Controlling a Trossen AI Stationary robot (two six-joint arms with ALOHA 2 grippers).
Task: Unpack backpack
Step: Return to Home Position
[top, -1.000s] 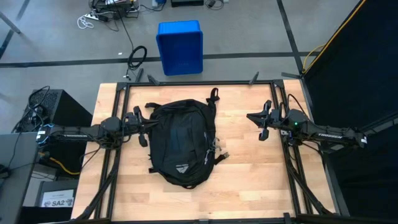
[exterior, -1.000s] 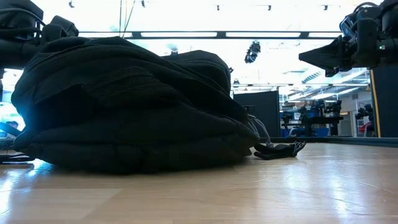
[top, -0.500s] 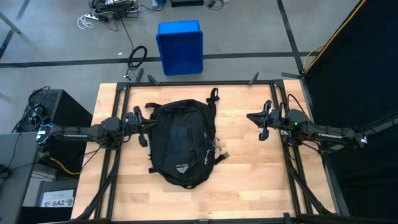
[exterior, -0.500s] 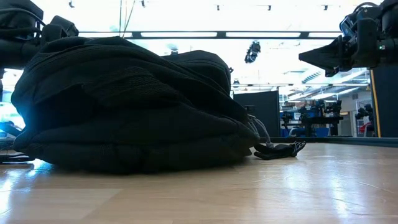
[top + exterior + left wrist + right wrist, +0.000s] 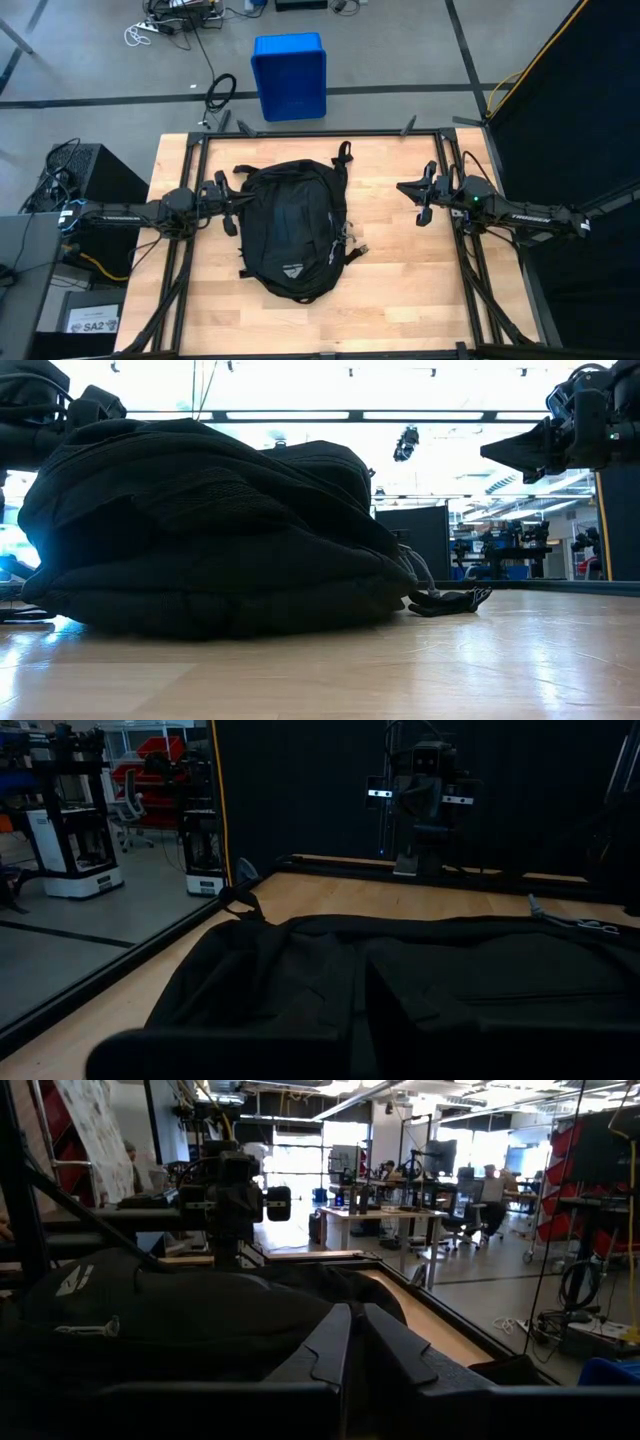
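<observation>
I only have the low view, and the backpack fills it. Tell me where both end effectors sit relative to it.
Observer: From above, the left end effector sits close beside the backpack's left side. I cannot tell whether they touch.
Operator: Now the right one.
Observer: The right end effector hangs well clear of the backpack, over bare table toward the right edge.
Operator: Report whether it holds anything.
Observer: Its wrist view shows the fingers shut, with nothing between them.
</observation>
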